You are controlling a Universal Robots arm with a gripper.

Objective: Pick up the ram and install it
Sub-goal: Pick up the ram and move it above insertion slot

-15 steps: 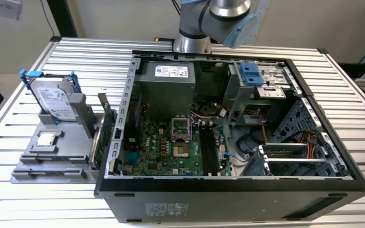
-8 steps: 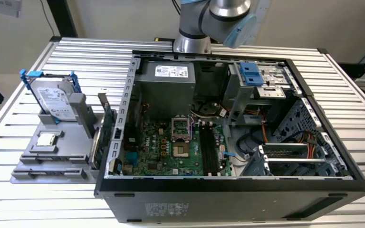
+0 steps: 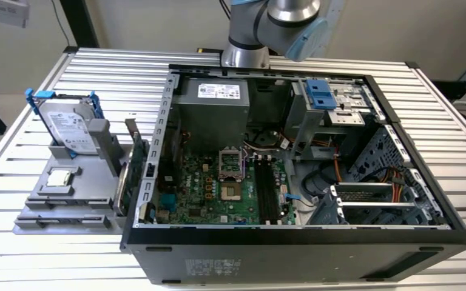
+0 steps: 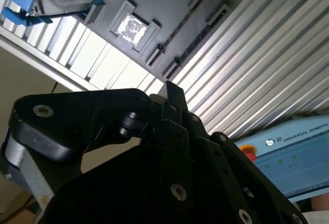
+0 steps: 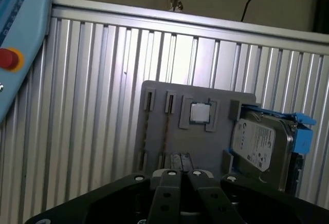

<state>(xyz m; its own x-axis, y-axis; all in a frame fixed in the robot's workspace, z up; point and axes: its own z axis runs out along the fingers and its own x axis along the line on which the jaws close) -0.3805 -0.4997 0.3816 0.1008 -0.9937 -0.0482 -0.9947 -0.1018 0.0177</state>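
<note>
At the exterior view's left, the grey holder (image 3: 63,209) carries a drive (image 3: 67,130) at its far end. The ram (image 3: 138,167) stands on edge at the holder's near end. Right of it, inside the case, the long black slots (image 3: 267,188) on the board look unfilled, so nothing seems installed yet. The arm (image 3: 273,24) rises from the far edge of the table. In both wrist views the gripper (image 5: 182,173) (image 4: 172,88) hangs well above the holder with its fingers pressed together and nothing between them. I judge the pick-up step has barely begun. It would call for spread fingers set across the stick's thin top edge, square to its length. The exterior view gives the case, board and slots. The first wrist view looks down on the holder, where the ram (image 5: 166,131) is a thin line, and the second adds a pendant (image 4: 293,147) beyond the table.
</note>
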